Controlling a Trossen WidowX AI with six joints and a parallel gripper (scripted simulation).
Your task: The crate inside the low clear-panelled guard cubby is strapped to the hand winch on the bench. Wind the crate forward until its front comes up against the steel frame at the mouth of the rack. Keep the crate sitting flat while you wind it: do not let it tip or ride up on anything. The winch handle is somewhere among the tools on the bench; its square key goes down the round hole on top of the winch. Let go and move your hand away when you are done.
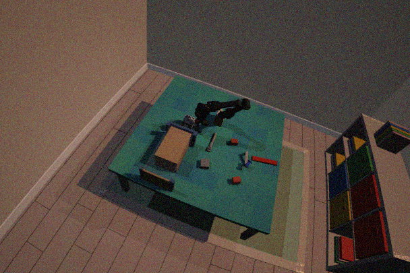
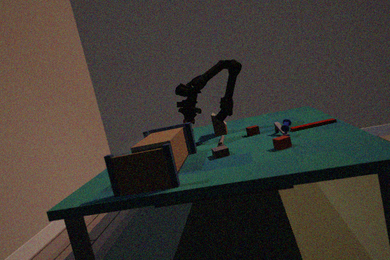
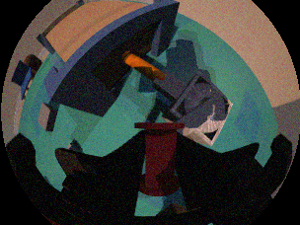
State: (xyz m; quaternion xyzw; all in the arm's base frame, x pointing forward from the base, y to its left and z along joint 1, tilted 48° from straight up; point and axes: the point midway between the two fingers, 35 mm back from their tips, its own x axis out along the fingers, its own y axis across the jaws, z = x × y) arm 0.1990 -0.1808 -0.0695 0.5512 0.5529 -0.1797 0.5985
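Note:
The tan crate sits flat in the cubby. Its front is close behind the blue-grey mouth frame; contact cannot be told. An orange strap runs from the dark opening to the grey winch, which has a pale part on its right side in the wrist view. My gripper is shut on the handle's dark red grip, beside the winch. The key and its seating in the hole are hidden.
A long grey tool, a grey block, red blocks, a white and blue tool and a red bar lie on the bench. The arm's base stands behind the long tool.

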